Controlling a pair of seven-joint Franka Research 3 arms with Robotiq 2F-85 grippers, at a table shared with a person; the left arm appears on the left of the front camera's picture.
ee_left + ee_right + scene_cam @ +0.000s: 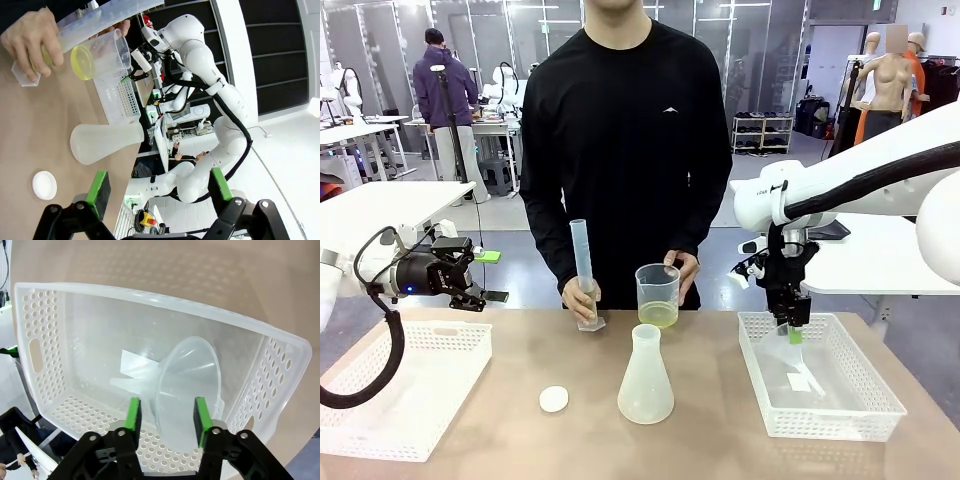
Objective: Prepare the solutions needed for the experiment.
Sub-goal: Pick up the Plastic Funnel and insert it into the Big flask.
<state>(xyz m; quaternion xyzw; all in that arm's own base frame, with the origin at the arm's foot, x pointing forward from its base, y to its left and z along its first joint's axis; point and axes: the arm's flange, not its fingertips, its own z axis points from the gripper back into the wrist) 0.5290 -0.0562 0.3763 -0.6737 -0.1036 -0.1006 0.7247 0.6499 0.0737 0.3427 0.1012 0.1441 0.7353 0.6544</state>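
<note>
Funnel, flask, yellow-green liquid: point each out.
funnel (188, 384), right wrist view, on the cone's inner wall.
flask (646, 385), front view, on its wide body.
liquid (658, 316), front view, on the shallow layer in the beaker (657, 283).

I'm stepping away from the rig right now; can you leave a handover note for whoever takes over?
Left gripper open, above the left basket.
Right gripper in the right basket, jaws flanking the funnel; grip unconfirmed.
Person's hands hold the graduated cylinder and the beaker of yellow-green solution.
Flask mid-table, looks empty.
Done: nothing poured yet. Left: probably funnel out, then measuring and pouring.
</note>
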